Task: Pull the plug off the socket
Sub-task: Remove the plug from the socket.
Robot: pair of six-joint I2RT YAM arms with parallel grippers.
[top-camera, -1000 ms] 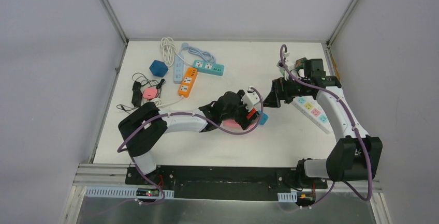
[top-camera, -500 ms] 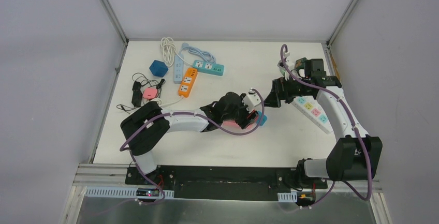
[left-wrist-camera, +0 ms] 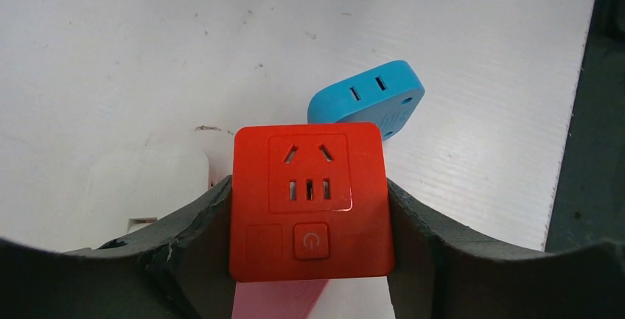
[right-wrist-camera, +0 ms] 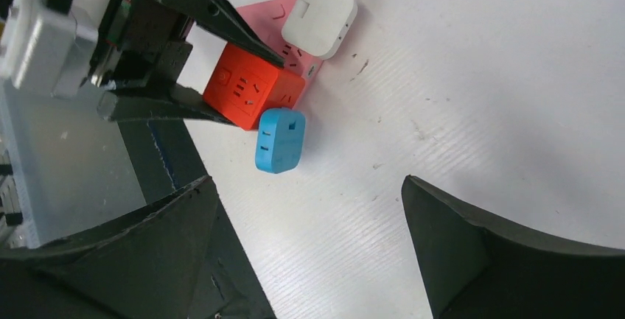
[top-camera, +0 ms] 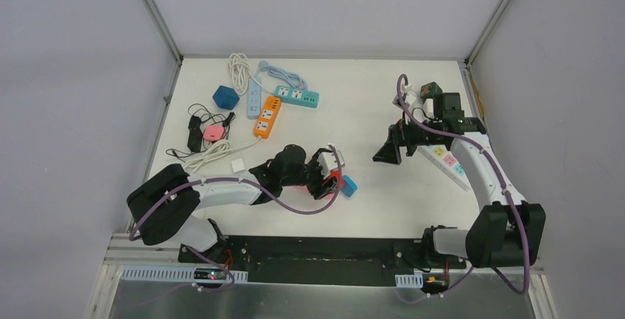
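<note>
My left gripper (left-wrist-camera: 309, 195) (top-camera: 329, 180) is shut on the red socket cube (left-wrist-camera: 309, 201) (top-camera: 334, 181) (right-wrist-camera: 250, 96), one finger pressed against each side. The blue plug (left-wrist-camera: 367, 104) (top-camera: 348, 186) (right-wrist-camera: 280, 141) sits tilted against the cube's far side; I cannot tell whether it is plugged in. A pink flat socket (right-wrist-camera: 284, 17) (left-wrist-camera: 276, 300) lies under the cube and carries a white adapter (right-wrist-camera: 319, 15). My right gripper (top-camera: 386, 154) (right-wrist-camera: 306, 180) hangs open above the table to the right of the blue plug, holding nothing.
At the back left lie an orange power strip (top-camera: 267, 116), a teal strip (top-camera: 296, 96), a pale blue strip (top-camera: 253, 98), a coiled white cable (top-camera: 238, 68) and a blue cube (top-camera: 225, 97). A small white block (top-camera: 237, 165) lies by my left arm. A white strip (top-camera: 444, 158) lies under my right arm.
My left jaws closed on the red cube, then the arm drew back left and toward the near edge; the cube and blue plug moved with it. My right gripper pulled slightly back.
</note>
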